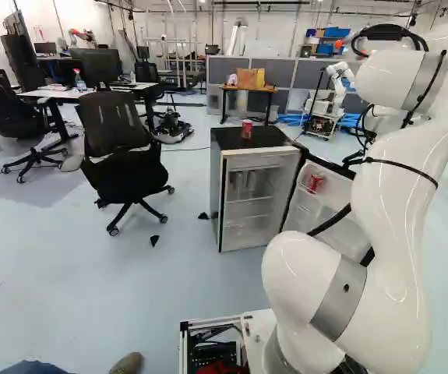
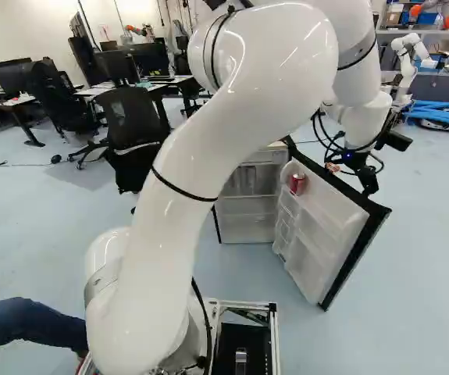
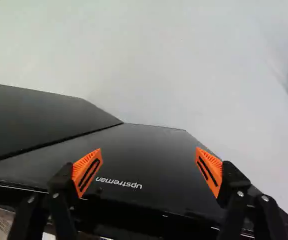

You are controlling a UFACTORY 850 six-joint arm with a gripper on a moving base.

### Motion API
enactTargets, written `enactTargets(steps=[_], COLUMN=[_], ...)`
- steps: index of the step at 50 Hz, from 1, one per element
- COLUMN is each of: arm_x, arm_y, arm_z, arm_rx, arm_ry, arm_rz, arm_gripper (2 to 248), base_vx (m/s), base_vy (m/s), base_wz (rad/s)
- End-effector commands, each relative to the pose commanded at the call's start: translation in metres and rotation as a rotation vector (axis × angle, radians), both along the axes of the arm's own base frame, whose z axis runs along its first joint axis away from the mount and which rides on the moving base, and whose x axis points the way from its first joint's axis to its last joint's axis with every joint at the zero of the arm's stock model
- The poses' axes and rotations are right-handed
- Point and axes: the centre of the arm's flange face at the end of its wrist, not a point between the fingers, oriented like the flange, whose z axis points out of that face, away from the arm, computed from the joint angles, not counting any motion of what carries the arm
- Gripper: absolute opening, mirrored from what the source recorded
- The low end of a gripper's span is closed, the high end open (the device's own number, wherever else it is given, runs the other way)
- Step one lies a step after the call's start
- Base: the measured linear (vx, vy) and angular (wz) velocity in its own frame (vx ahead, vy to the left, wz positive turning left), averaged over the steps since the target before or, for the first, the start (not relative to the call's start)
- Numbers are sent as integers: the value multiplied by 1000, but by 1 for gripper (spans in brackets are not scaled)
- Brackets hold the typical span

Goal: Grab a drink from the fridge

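Pincer (image 3: 149,167): fingers well apart, nothing clamped. Wrist view has the black outer face of the fridge door (image 3: 149,145) ahead of and between them, so it's on the wrong side of the door.

Likely target: red can (image 2: 297,183) in the upper rack on the door's inner side. Seen from the pincer it lies across the door's top edge, back toward the hinge, and I'd judge somewhat lower. Can's long axis is upright, roughly parallel to the door panel. Only one arm in play, so no question of which is nearer.

There's a second red can (image 1: 246,128) standing on top of the fridge (image 1: 255,199), past the hinge from the pincer. Not inside, so I'd skip it. Pale items (image 1: 251,181) on the inner shelf sit further from the pincer than the door can; can't tell if they're drinks.

Next move hinges on getting over that edge: raise the pincer clear, cross to the inner side toward the hinge, then drop with one finger each side of the can. Going straight across at low height risks shoving the door and swinging the can away. Tight spot: the finger that has to fit between can and door panel. Can't tell how much room there is.
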Motion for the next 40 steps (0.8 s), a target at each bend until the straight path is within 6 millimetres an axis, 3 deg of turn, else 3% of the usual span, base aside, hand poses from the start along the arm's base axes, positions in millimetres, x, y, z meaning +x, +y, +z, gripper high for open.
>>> enactTargets(steps=[40], arm_x=[-13], arm_y=[23], arm_z=[0], arm_rx=[61], arm_ry=[44], arm_rz=[12], arm_gripper=[247], base_vx=[0], base_vy=[0], base_wz=[0])
